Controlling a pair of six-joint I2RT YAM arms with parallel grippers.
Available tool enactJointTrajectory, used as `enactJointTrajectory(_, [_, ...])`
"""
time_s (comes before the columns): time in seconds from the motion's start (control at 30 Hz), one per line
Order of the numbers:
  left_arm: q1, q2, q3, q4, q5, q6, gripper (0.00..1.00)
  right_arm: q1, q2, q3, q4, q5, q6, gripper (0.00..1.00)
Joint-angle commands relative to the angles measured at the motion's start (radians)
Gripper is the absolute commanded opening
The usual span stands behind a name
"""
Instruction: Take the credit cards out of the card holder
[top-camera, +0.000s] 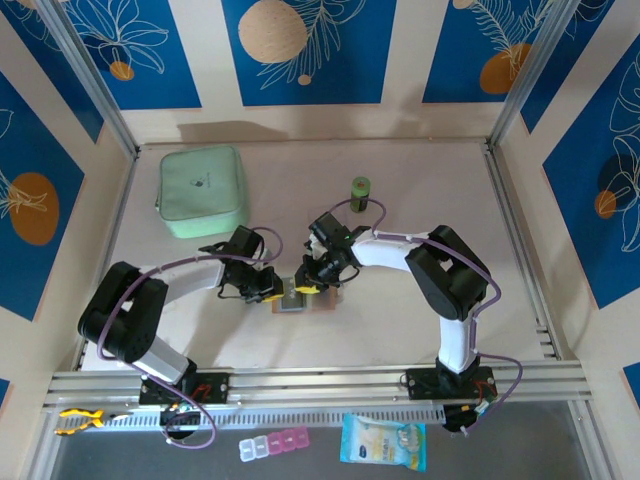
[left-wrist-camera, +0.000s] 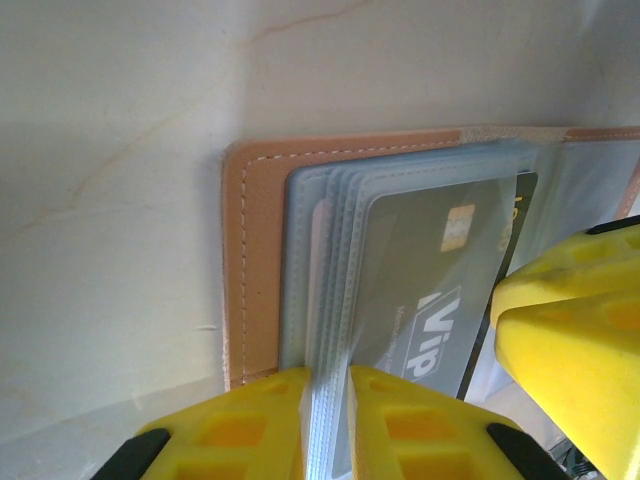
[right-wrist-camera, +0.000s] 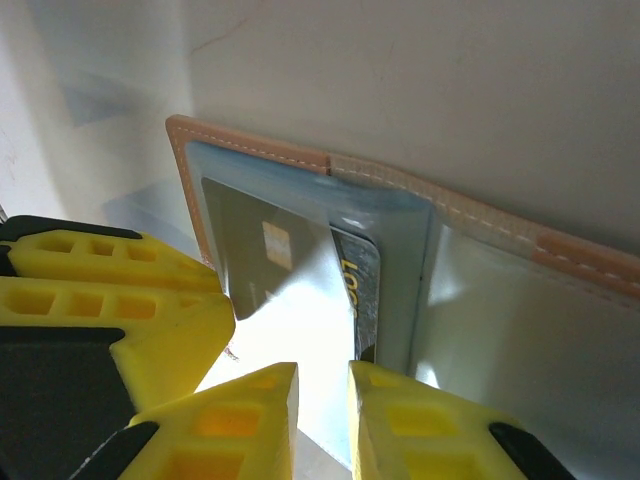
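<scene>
1. The left gripper (left-wrist-camera: 328, 388) is closed to a thin slit, around the edges of the clear sleeves of the card holder (left-wrist-camera: 245, 270).
2. The right gripper (right-wrist-camera: 322, 380) has its jaws nearly together. A glaring sleeve and the edge of a grey credit card (right-wrist-camera: 268, 250) reach the gap, but whether it grips them cannot be told.
3. The holder lies open on the table (top-camera: 400, 180) between both grippers.

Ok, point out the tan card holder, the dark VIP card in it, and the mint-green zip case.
Tan stitched card holder (left-wrist-camera: 255, 260): left wrist view, on its stitched left border.
Dark grey VIP card (left-wrist-camera: 420, 270): left wrist view, mid-face, under the clear sleeve.
Mint-green zip case (top-camera: 202, 190): top view, centre of its lid.
</scene>
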Motion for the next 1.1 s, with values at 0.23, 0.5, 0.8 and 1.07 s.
enactJointTrajectory(0.23, [0.011, 0.013, -0.022, -0.019, 0.005, 0.010, 0.18, 0.010, 0.022, 0.024, -0.054, 0.018, -0.021, 0.21])
enactJointTrajectory(0.5, [0.011, 0.015, -0.024, -0.017, 0.007, 0.011, 0.18, 0.009, -0.005, 0.025, -0.081, 0.066, -0.032, 0.21])
enactJointTrajectory(0.8, [0.011, 0.010, -0.024, -0.021, 0.007, 0.009, 0.18, 0.010, -0.019, 0.029, -0.104, 0.087, -0.048, 0.21])
enactJointTrajectory(1.07, [0.011, -0.003, -0.017, -0.030, 0.002, 0.012, 0.17, 0.011, -0.032, 0.036, -0.127, 0.105, -0.059, 0.21])
